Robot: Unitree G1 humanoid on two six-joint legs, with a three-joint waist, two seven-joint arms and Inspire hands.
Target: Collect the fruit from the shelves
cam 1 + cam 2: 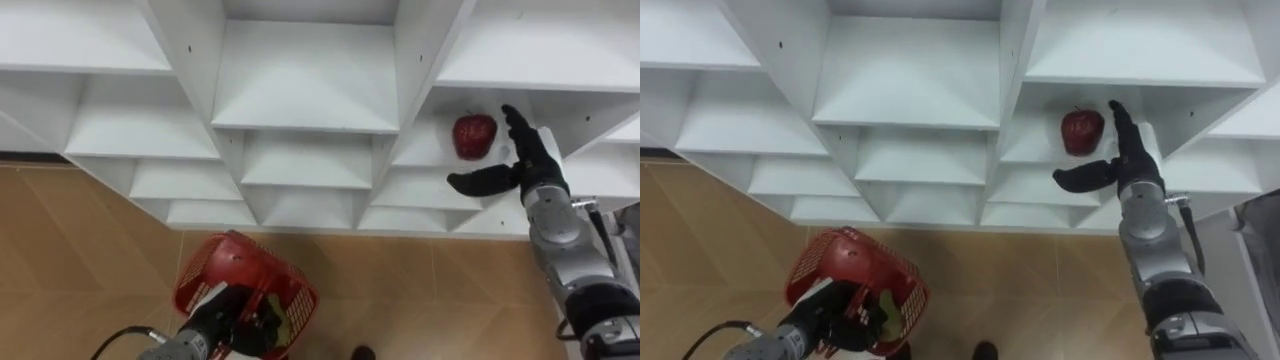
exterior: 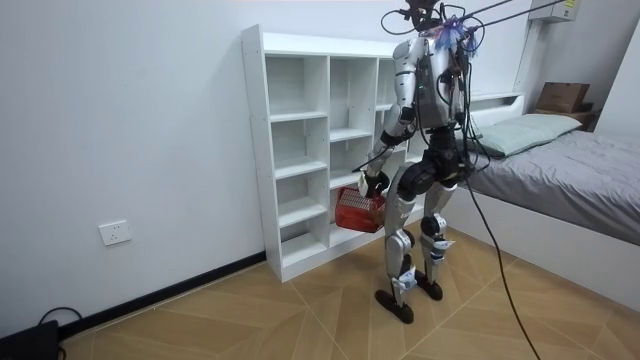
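Down at the lower left, the left hand (image 1: pixel 225 318) is curled round the handle of a red basket (image 1: pixel 215 262), holding it above the wooden floor (image 1: pixel 80 260). Something yellow-green (image 1: pixel 290 325) lies inside the basket, too hidden to name. Ahead, a white closet (image 1: pixel 305 125) of open shelves spreads across the view.

Further right, in a compartment of the right-hand column, a red apple (image 1: pixel 474 135) sits on its shelf. The right hand (image 1: pixel 525 160) reaches into that same compartment, spread wide: its fingers (image 1: pixel 518 125) point up just to the right of the apple, and its thumb (image 1: pixel 480 182) sticks out to the left, in front of and below the fruit. The hand is just beside the apple and not closed on it — whether a fingertip touches it I cannot tell.

From the room view, the robot stands upright facing the closet — the basket hangs low at its side, and a bed (image 2: pixel 560 170) lies behind it at the room view's right.
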